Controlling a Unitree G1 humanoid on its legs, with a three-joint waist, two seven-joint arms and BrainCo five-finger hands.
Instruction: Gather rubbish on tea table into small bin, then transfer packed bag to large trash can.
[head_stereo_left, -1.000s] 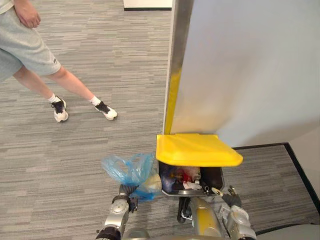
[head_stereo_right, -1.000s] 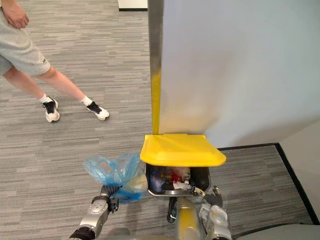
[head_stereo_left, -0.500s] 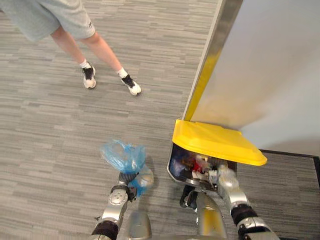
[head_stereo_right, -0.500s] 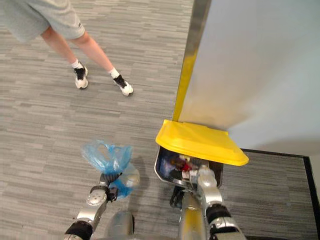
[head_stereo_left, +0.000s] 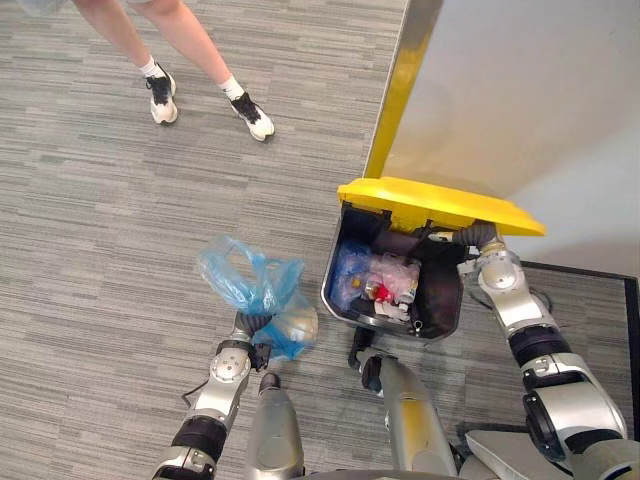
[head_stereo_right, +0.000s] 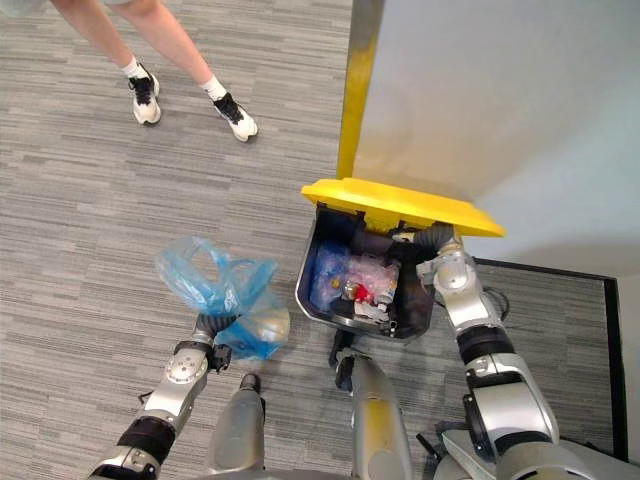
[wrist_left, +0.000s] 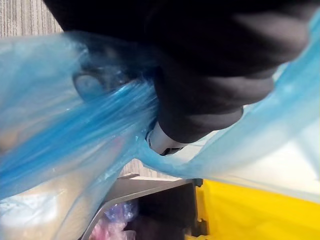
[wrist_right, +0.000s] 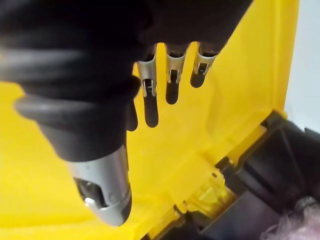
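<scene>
A packed blue plastic bag (head_stereo_left: 252, 288) hangs above the carpet left of the large trash can, its gathered neck in my left hand (head_stereo_left: 250, 330). In the left wrist view the blue film (wrist_left: 60, 135) is bunched under that hand (wrist_left: 200, 95). The trash can (head_stereo_left: 443, 300) has a dark body and a yellow lid (head_stereo_left: 440, 203). My right hand (head_stereo_left: 470, 240) is under the lid's right end and holds it raised. The right wrist view shows its straight fingers (wrist_right: 150, 100) flat against the lid's yellow underside (wrist_right: 240, 100). Rubbish (head_stereo_left: 385, 280) lies inside the can.
A grey wall panel with a metal and yellow edge (head_stereo_left: 400, 90) rises right behind the trash can. A person's legs and shoes (head_stereo_left: 160, 95) stand on the carpet at the far left. The same carpet, bordered by black skirting, lies to the can's right.
My right hand has pushed the yellow lid up, so more of the can's inside shows. The bag stays in my left hand beside the can. The camera has shifted.
</scene>
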